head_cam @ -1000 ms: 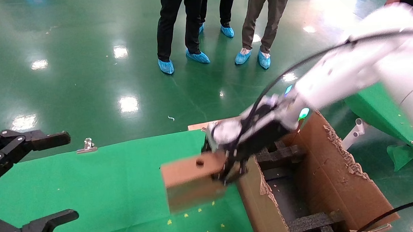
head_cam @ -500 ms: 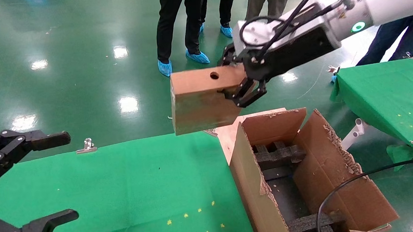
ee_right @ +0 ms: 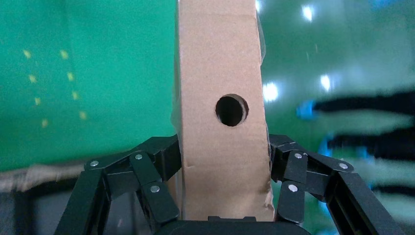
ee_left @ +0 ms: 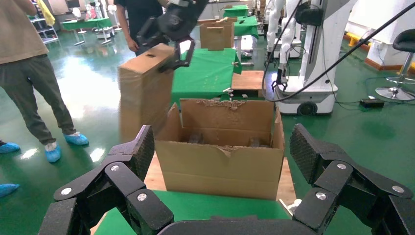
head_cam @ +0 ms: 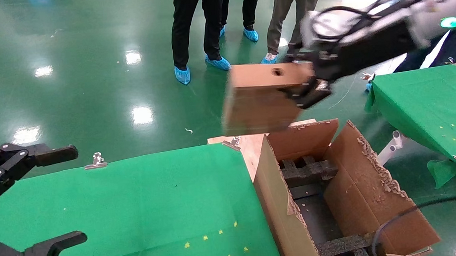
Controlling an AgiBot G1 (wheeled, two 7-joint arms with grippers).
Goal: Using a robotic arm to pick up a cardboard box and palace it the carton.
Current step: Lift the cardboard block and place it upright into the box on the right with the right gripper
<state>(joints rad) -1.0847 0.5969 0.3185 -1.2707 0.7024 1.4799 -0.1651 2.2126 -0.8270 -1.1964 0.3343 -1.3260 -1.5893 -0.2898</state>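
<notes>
1. The robotic arm (head_cam: 393, 32) is reaching in from the robot's right, and its right gripper (head_cam: 307, 88) is clenching the cardboard box (head_cam: 263, 99) at one end. In the right wrist view the fingers (ee_right: 156, 169) are pressing on the two broad faces on either side of the narrow holed face, a grip that looks chosen so the flat sides take the squeeze.

2. The cardboard box is hanging in the air, touching nothing but the gripper. Its holed narrow face is turned up and its long body is drooping down and slightly tilted, which suits a drop through a narrow opening.

3. It is hovering beyond the far left corner of the carton (head_cam: 369, 198), high enough to pass over the ragged flaps. It is not yet over the cavity, so I judge the carry as under way and the placing as not begun.

4. The carton is standing open just beside the green surface (head_cam: 138, 197), its flaps splayed outward. Black foam blocks (head_cam: 308, 170) are lining the inside, leaving a slot between them that will probably need careful alignment.

5. The left gripper (head_cam: 29, 198) is resting spread open at the near left edge of the surface, well apart from the work, out of the way.

6. People (head_cam: 196, 25) are standing on the floor beyond.
</notes>
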